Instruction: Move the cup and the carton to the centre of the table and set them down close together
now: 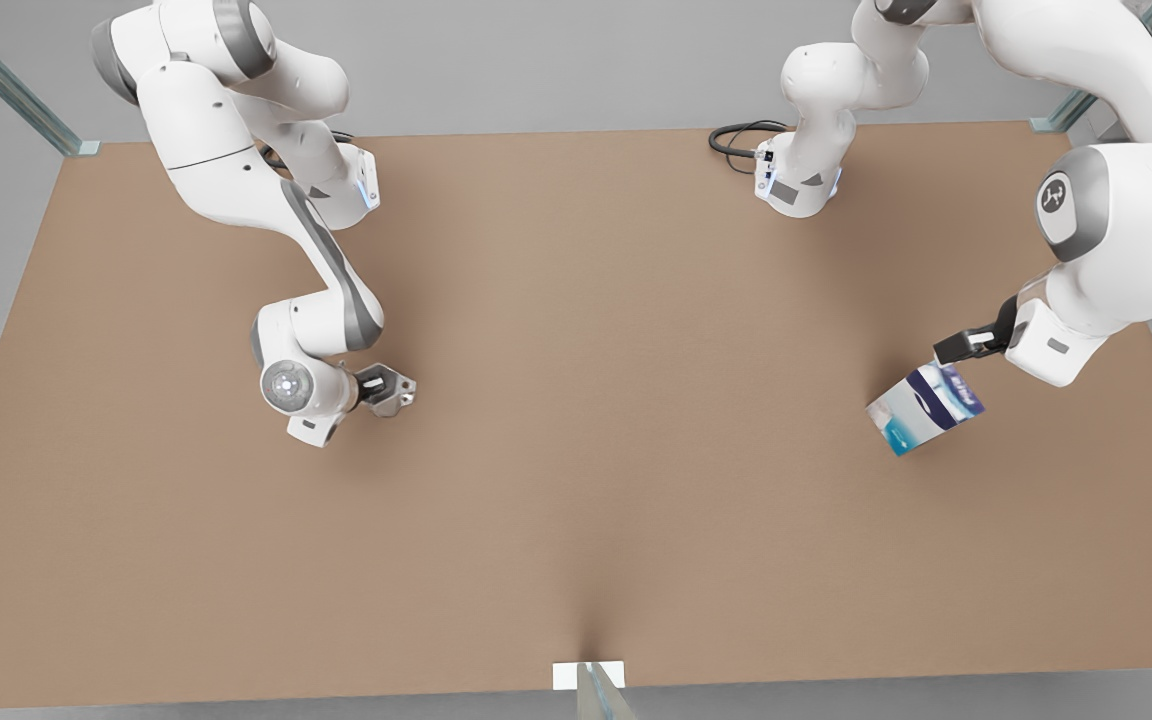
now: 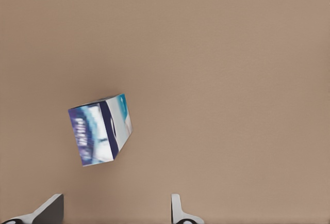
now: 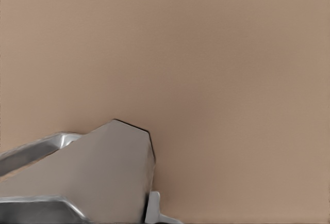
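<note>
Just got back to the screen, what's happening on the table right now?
Both arms are at work. The right tool, on the front view's left, is shut on the cup. The left tool, on the front view's right, is open just behind the carton, which sits tilted and free of its fingers. Cup and carton are far apart on the table, neither at its centre yet.

You have one faceted silvery-grey metal cup (image 1: 392, 390), one white-and-blue rectangular carton (image 1: 924, 408), one plain brown table (image 1: 576, 480), and two white arms.
</note>
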`<state>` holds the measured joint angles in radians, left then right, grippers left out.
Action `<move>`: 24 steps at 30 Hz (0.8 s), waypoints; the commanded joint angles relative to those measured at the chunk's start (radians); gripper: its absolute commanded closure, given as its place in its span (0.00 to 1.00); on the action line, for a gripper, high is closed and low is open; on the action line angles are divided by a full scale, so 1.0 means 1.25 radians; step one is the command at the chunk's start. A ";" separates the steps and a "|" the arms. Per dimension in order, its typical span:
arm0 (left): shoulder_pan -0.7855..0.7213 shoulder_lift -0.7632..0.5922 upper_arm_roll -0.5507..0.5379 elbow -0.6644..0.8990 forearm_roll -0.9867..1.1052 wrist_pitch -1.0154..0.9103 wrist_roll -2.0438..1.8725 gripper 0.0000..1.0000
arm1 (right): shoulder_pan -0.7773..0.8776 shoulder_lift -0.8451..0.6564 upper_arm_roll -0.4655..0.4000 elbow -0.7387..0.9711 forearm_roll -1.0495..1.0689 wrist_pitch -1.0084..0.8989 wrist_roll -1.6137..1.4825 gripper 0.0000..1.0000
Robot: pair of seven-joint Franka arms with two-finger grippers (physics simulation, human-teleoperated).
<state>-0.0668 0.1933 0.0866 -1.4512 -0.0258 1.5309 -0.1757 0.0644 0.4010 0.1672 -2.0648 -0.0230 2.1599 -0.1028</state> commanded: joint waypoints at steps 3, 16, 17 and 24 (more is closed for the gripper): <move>-0.001 0.000 -0.001 0.000 -0.001 0.000 -0.002 0.00 | -0.001 0.000 0.000 0.001 0.000 -0.002 0.001 0.79; 0.002 0.016 0.022 0.023 0.007 -0.025 0.006 0.00 | 0.190 0.204 0.005 0.459 0.071 -0.064 0.296 0.79; 0.006 0.023 0.040 0.021 0.007 -0.025 -0.004 0.00 | 0.216 0.249 0.005 0.517 0.081 -0.064 0.348 0.79; 0.006 0.006 0.089 -0.270 0.005 0.348 -0.217 0.00 | 0.389 0.496 0.005 0.838 0.092 -0.009 0.604 0.79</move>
<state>-0.0626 0.2010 0.2002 -1.8086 -0.0195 1.9890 -0.4513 0.5544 1.0267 0.1734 -1.0170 0.0898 2.1633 0.6674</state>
